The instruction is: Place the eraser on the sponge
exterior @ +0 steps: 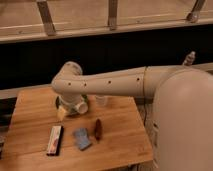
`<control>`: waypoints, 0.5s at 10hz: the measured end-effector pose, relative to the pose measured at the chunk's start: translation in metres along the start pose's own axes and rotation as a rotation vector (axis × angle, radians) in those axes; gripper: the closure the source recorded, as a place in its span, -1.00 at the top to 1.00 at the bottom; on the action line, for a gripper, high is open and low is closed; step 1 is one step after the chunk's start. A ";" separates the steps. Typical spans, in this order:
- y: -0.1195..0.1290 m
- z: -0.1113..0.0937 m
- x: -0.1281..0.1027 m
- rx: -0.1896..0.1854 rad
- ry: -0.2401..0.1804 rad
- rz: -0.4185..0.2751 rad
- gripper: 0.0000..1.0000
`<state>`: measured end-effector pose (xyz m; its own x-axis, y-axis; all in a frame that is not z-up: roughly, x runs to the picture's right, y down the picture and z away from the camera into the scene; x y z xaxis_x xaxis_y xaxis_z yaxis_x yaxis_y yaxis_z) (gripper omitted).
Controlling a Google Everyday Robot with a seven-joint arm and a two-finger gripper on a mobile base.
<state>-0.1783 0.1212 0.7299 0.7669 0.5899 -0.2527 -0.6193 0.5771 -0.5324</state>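
Observation:
The eraser is a long flat block with a white-and-orange top and black sides. It lies near the table's front left edge. The sponge, a small light-blue pad, rests just to its right, apart from it. My gripper hangs at the end of the cream arm, above the table. It is a little behind the eraser and holds nothing that I can make out.
A dark red oblong thing lies right of the sponge. A clear cup stands behind it, partly hidden by the arm. The wooden table ends close in front of the eraser. My white base fills the right side.

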 end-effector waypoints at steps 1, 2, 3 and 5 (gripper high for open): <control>0.014 0.012 0.009 -0.038 0.008 0.007 0.60; 0.027 0.022 0.016 -0.064 0.014 0.014 0.60; 0.042 0.030 0.022 -0.094 0.016 0.026 0.60; 0.067 0.037 0.037 -0.105 0.001 0.114 0.60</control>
<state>-0.1974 0.2026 0.7144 0.6925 0.6480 -0.3171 -0.6817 0.4440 -0.5815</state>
